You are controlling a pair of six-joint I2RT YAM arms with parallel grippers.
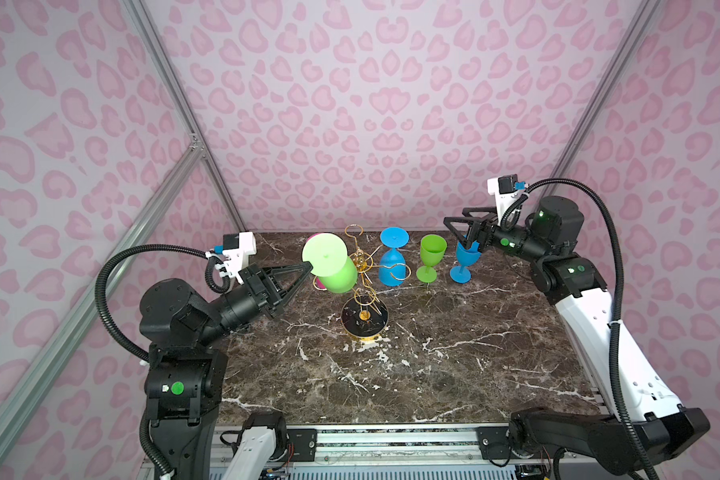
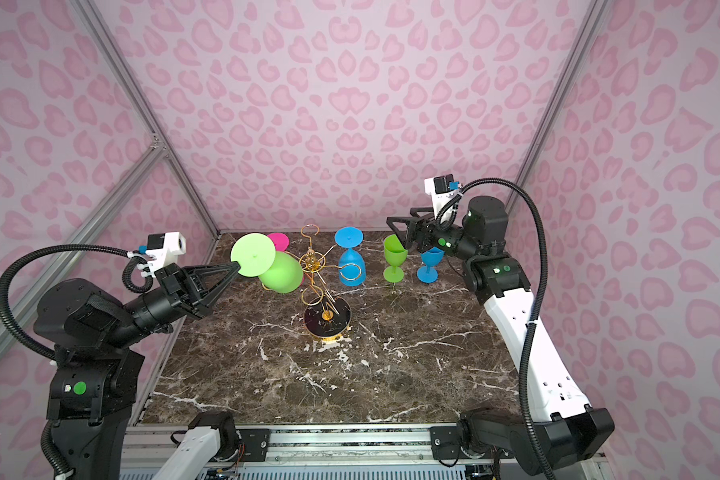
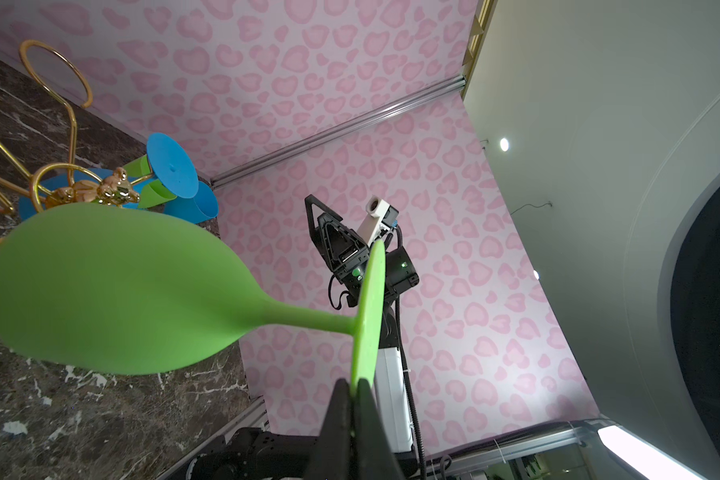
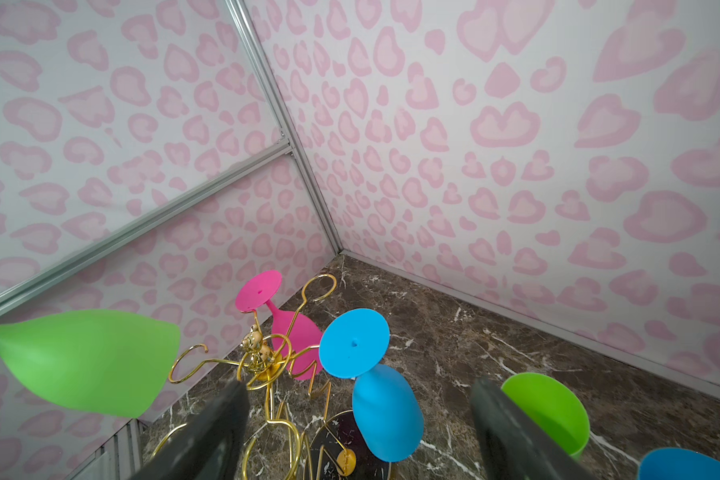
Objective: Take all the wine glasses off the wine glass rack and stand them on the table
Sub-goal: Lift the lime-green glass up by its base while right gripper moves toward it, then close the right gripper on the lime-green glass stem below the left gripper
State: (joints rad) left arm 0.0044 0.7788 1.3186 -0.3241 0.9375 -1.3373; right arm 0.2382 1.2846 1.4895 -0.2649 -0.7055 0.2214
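Walls [image 1: 391, 104] printed with pink leopard-like blotches close the cell on three sides and rise well above both grippers. Past their top edge, the left wrist view shows a pale ceiling [image 3: 578, 166] with small round lights. Under both grippers lies a dark brown marble tabletop [image 1: 433, 365] with white veins. Aluminium rails [image 1: 171, 95] run up the corners, and a slanted brace passes behind the left arm.

The wine glass rack [image 1: 364, 272] stands on its round black base just ahead of the left gripper [image 1: 308, 266]. That gripper is clamped on the foot rim of the green wine glass [image 1: 337, 274]. The glass is tilted, with its bowl pointing away from the fingertips and close beside the gold wire arms; its stem sits in no loop.

The right gripper [image 1: 454, 215] hangs spread and holds nothing. Directly below it is an upright blue glass [image 1: 462, 262], with an upright green glass [image 1: 431, 253] beside that. Further ahead of it, a blue inverted glass [image 1: 393, 259] hangs on the rack. A pink glass [image 2: 278, 240] hangs beyond the left gripper's load.
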